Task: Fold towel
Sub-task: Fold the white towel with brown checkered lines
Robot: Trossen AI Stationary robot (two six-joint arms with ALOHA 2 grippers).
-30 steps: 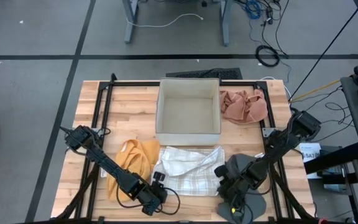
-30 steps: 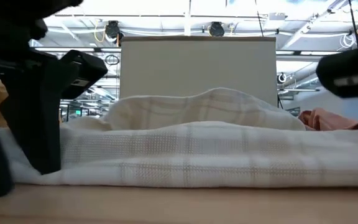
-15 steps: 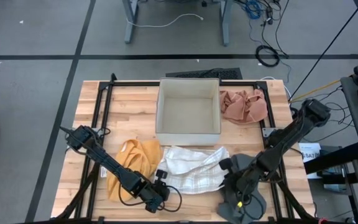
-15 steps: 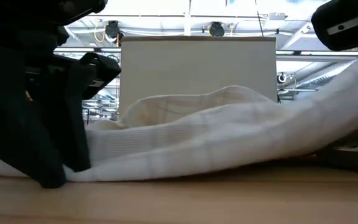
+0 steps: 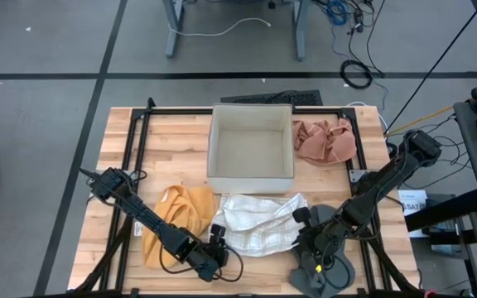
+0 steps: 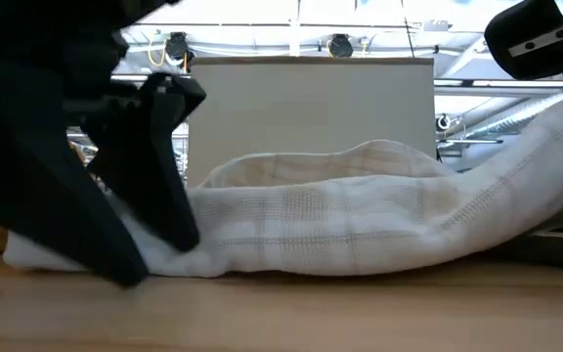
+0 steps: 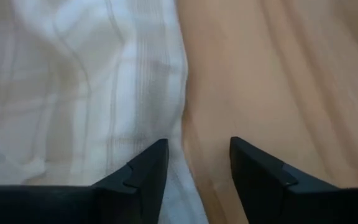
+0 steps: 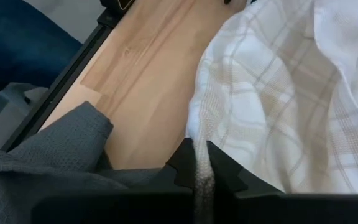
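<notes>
Two dark jointed arms, black wedge-shaped fingers point(image 7: 143, 177)

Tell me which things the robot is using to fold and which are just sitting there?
Using:
white checked cloth towel
right gripper, pinching the towel's edge
left gripper, open at the towel's other edge

Just sitting:
orange cloth
pink crumpled cloth
grey cloth
white square box

Bare surface point(image 5: 172, 153) lies open left of the box point(image 5: 251, 147), and a narrow strip runs along the near edge below the white checked towel point(image 5: 259, 223). The box blocks the middle; a pink cloth point(image 5: 324, 141) fills the far right corner, an orange cloth point(image 5: 180, 217) and a grey cloth point(image 5: 325, 269) flank the towel.
</notes>
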